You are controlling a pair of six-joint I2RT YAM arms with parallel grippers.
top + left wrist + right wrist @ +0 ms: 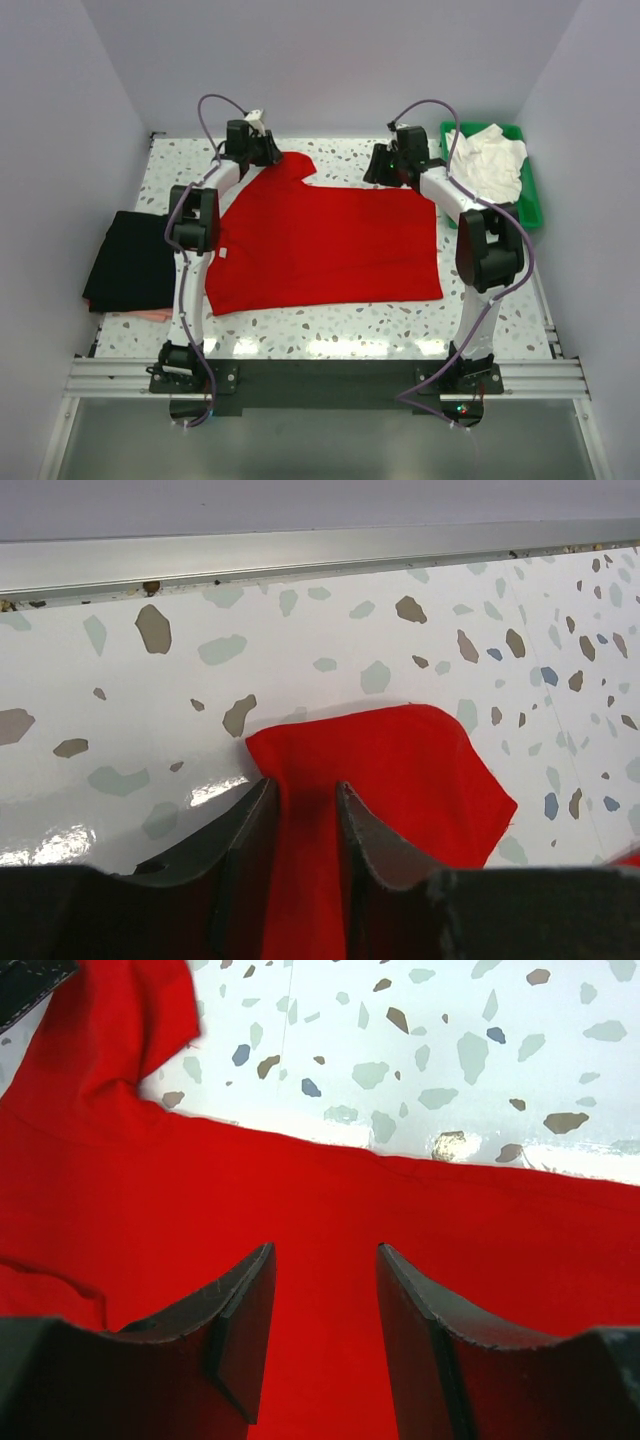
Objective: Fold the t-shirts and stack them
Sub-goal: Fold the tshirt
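Observation:
A bright red t-shirt (330,245) lies spread flat across the middle of the table, one sleeve (400,770) pointing to the far left. My left gripper (268,152) (305,785) sits low on that sleeve, its jaws closed in on a bunched ridge of the red cloth. My right gripper (385,165) (325,1250) hovers open just above the shirt's far edge (300,1190), with only flat red cloth below the gap. A folded black t-shirt (130,262) lies at the left edge. White t-shirts (490,160) are piled in the tray.
A green plastic tray (530,210) stands at the far right corner. A pink strip (150,314) shows under the black shirt. A metal rail (300,560) and white walls bound the speckled table close behind the left gripper.

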